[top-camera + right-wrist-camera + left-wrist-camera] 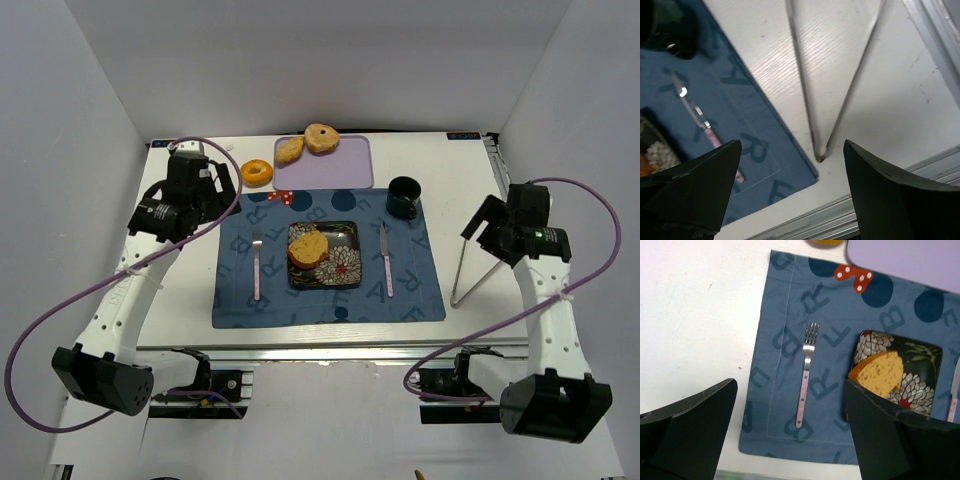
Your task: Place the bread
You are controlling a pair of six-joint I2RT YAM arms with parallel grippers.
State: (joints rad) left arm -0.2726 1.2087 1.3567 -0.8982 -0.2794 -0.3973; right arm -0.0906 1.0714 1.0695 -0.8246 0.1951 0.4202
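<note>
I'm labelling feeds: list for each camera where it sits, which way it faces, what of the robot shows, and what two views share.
Top external: above and behind the robot, facing down on the table; left arm and right arm show.
Left wrist: on the left arm, facing down at placemat, fork and the bread on its plate; open left pincer frames it.
Right wrist: on the right arm, facing down at knife and wire frame; open right pincer shows.
Shared: top and left wrist see fork, bread, plate.

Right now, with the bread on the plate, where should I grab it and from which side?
Probably from straight above, pinching the bread across its crust edges: it lies flat on the plate, so a sideways approach would likely hit the rim.
</note>
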